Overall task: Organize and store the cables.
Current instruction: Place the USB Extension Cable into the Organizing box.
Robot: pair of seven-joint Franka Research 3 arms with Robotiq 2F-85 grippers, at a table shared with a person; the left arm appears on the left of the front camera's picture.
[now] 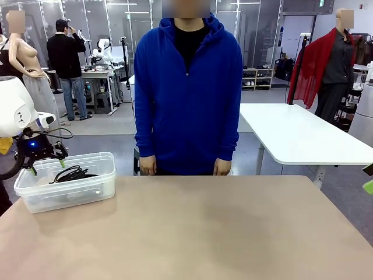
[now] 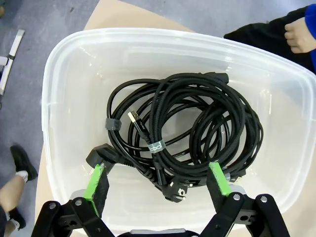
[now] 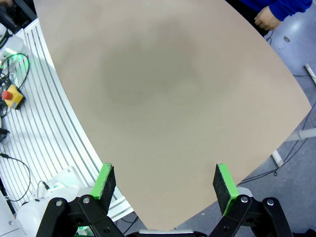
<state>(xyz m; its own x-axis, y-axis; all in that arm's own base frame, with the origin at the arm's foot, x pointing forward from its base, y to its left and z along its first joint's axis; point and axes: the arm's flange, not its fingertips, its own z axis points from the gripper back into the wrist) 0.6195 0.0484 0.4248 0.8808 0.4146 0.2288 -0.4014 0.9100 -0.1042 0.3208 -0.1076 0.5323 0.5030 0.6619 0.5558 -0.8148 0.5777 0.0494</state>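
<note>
The front view shows the cables [image 1: 71, 172] only as a dark loop rising just above the rim of a clear plastic bin [image 1: 70, 189] at the left edge of the table [image 1: 198, 233], with the left gripper [image 1: 45, 165] hanging over the bin. The left wrist view looks straight down into the bin [image 2: 64, 98] and shows the cables [image 2: 187, 128] as overlapping black coils lying flat on its floor, a plug [image 2: 174, 190] resting near the gripper side. The left gripper [image 2: 160, 182] has its fingers spread apart above the coils, holding nothing. In the right wrist view the right gripper [image 3: 165, 180] is likewise spread wide over the bare table [image 3: 163, 98]. A person [image 1: 187, 87] in a blue hoodie stands at the far side.
</note>
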